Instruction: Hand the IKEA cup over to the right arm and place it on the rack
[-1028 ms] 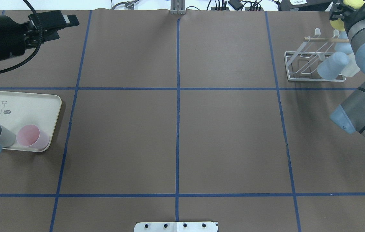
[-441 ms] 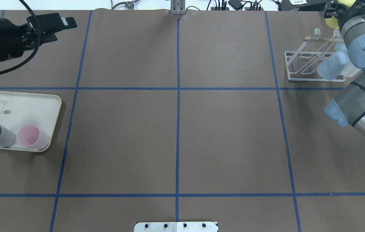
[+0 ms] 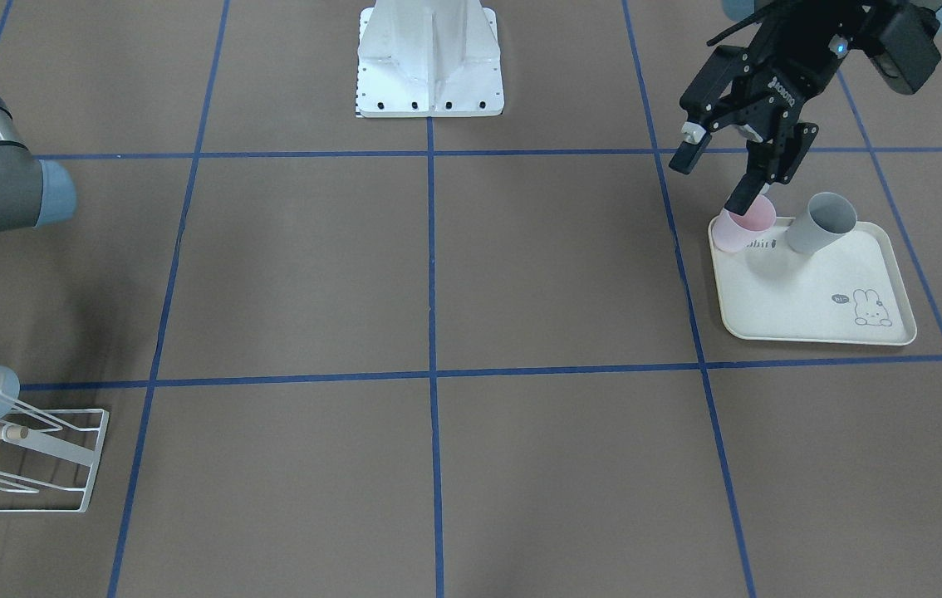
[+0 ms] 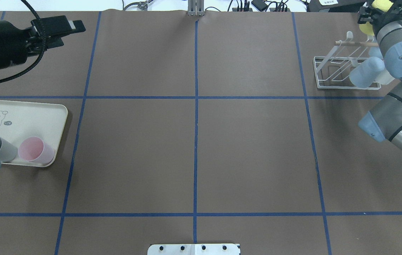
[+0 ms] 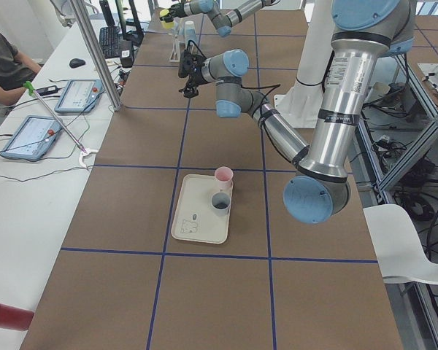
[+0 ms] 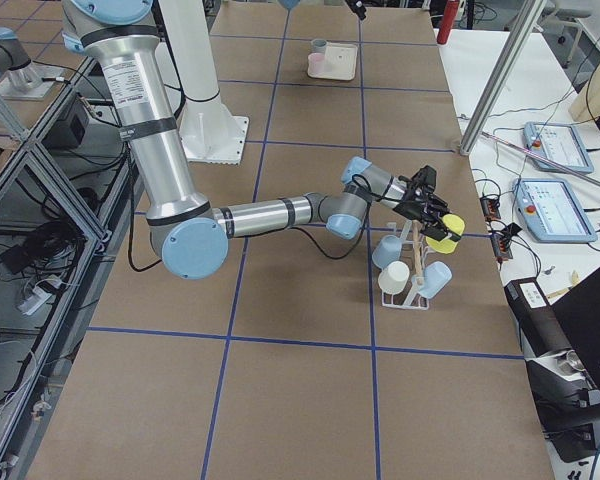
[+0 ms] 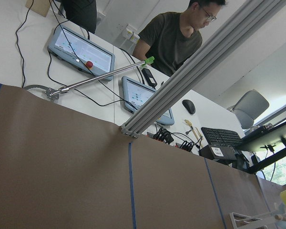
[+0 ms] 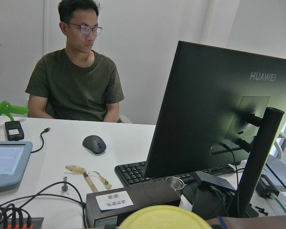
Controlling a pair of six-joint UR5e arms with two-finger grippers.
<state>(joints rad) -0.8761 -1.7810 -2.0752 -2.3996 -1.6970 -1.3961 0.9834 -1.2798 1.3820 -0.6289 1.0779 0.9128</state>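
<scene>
My R gripper [image 6: 435,222] seems clamped on yellow cup [image 6: 447,236], just beyond rack [image 4: 332,72] rod [image 4: 353,43], far side; L gripper [image 3: 709,183] fingers apart, well away.

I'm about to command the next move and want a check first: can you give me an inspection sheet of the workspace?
Surface: brown table with a blue tape grid; no spills seen.
Job's things: the rack carries blue cups and a white cup. The yellow cup is held beside it. The pink cup and grey cup stand upright on the tray.
Clutter: nothing seen.
Grippers: left gripper open and empty. Right gripper shut on the yellow cup.
Cables: a black cable loops off the left wrist.
Surroundings: a person seated at a desk with tablets and a monitor.
</scene>
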